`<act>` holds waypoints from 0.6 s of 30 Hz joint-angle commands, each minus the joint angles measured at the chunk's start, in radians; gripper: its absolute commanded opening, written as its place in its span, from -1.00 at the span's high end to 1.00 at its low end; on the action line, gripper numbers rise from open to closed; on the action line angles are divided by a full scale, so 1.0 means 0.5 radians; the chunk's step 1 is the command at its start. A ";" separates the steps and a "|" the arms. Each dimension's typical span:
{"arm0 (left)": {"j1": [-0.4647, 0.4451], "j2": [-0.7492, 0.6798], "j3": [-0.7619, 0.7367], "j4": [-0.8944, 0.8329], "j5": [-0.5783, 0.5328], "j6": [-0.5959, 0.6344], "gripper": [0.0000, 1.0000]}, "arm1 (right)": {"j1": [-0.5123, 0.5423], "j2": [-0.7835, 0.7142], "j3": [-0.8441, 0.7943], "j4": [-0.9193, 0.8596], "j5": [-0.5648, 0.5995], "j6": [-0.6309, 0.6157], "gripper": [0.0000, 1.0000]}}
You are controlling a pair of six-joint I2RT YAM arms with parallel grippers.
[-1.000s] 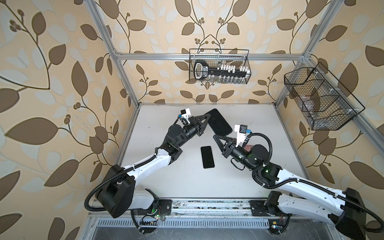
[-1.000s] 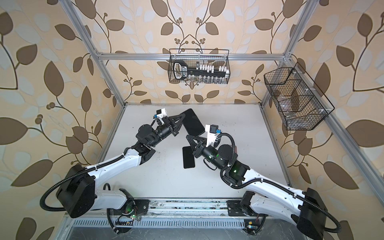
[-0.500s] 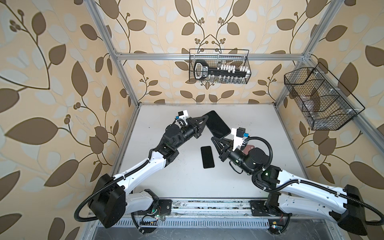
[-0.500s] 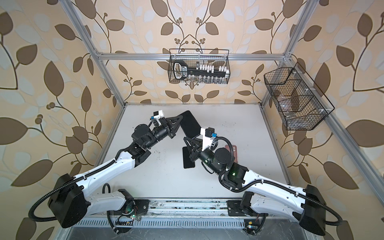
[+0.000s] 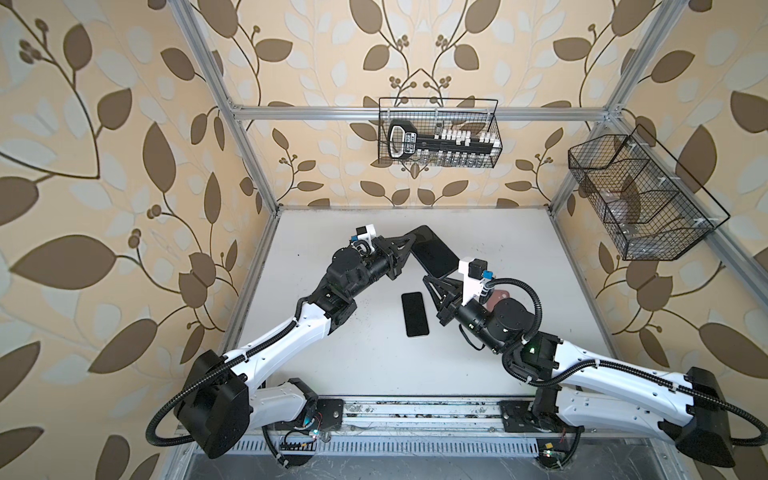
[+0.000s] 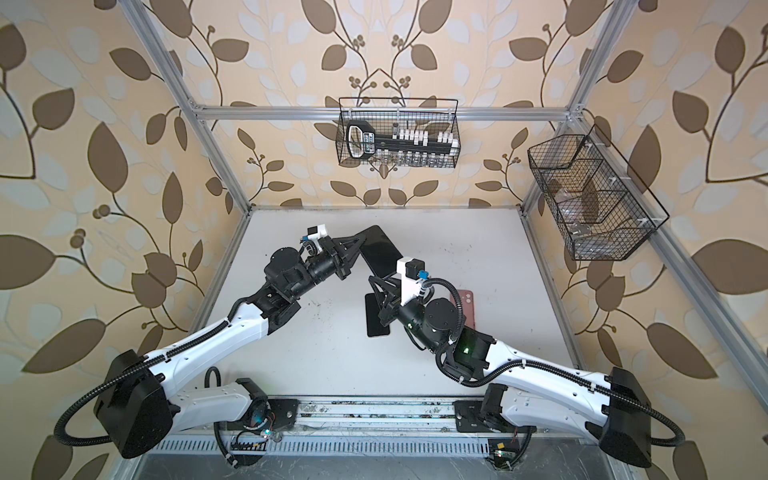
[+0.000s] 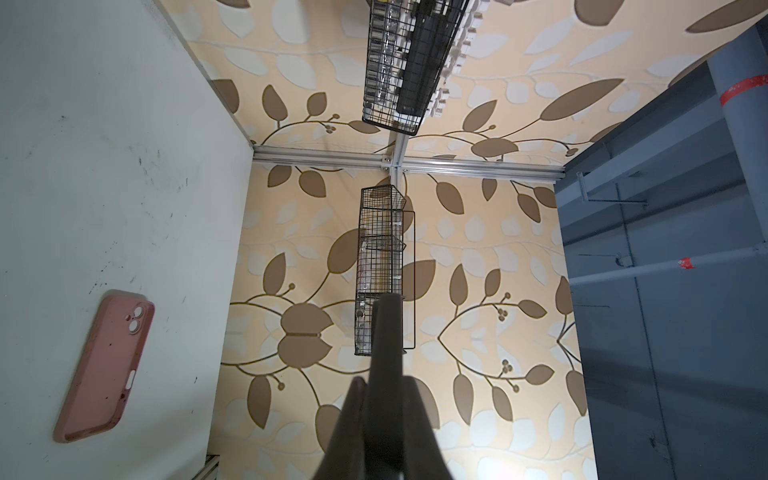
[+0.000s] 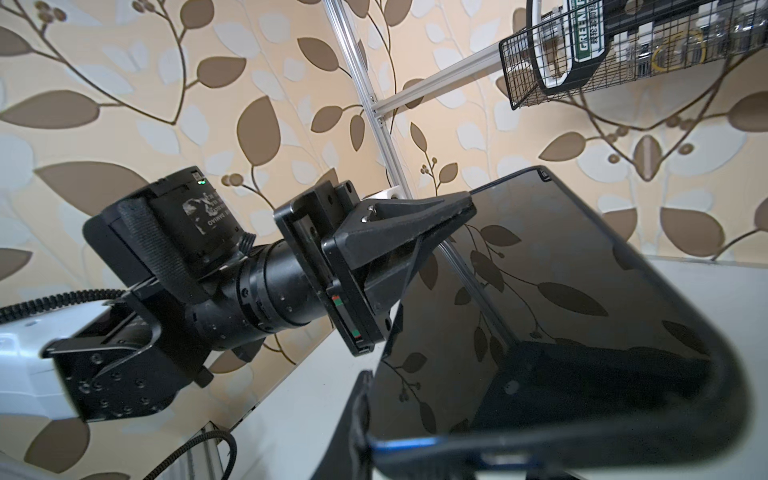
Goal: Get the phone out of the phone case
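Only the left wrist view shows the pink case (image 7: 104, 365) whole.

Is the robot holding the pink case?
No, the pink case lies flat on the table, all by itself.

Both top views look steeply down from high above the cell's front onto the white table (image 5: 519, 249) (image 6: 478, 257), sharing nearly the whole scene. The left wrist camera sights along the left gripper (image 7: 386, 386) toward the side-wall basket (image 7: 380, 270), with the table at frame left. The right wrist camera sits close against the phone (image 8: 561, 291), facing the back corner. Both wrist views catch the back-wall basket (image 8: 623, 50).
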 commanded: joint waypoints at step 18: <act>-0.008 -0.176 0.162 0.150 0.028 -0.081 1.00 | -0.074 -0.069 -0.202 -0.122 0.225 -0.085 0.65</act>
